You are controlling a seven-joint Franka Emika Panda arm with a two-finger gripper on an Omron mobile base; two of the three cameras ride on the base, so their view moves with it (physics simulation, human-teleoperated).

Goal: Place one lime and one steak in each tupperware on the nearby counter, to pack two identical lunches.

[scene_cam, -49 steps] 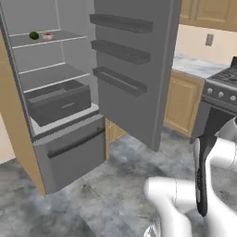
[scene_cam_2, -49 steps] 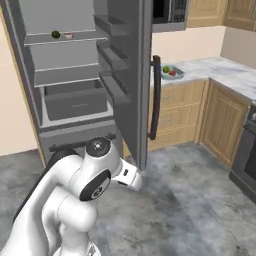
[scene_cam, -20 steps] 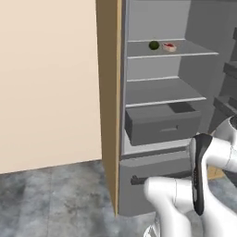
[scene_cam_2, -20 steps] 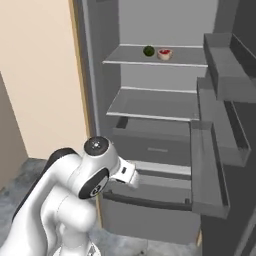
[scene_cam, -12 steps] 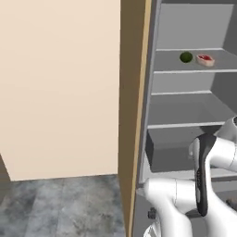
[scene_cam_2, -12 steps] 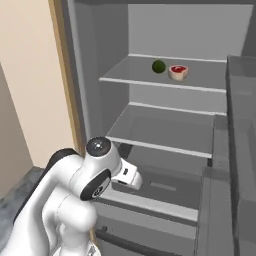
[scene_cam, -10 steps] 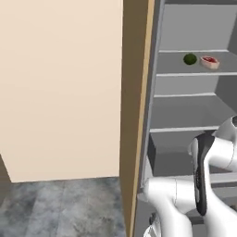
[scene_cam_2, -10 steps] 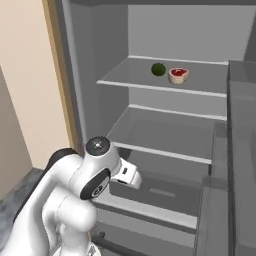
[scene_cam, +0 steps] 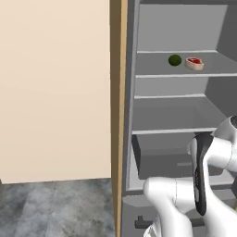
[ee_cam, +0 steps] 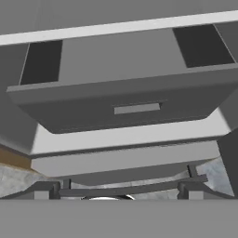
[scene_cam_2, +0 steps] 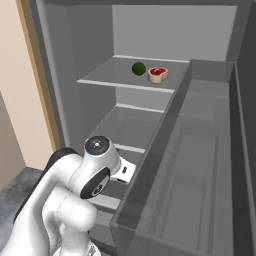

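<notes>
The lime (scene_cam: 174, 60) and steak (scene_cam: 194, 63) are sitting side by side on the upper fridge shelf (scene_cam: 152, 69), upper right of the left base frame. The gripper, jaws standing open, is pointing at the drawer (ee_cam: 135, 109) well below them.

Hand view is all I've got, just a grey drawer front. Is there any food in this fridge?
Observer: Yes, a dark green lime sits on an upper shelf.
Operator: Anything beside it?
Observer: A steak, beige-rimmed with a red centre, lies close beside it on that shelf.
Operator: What's between that shelf and my drawer?
Observer: One more shelf, bare as far as both base views show.
</notes>
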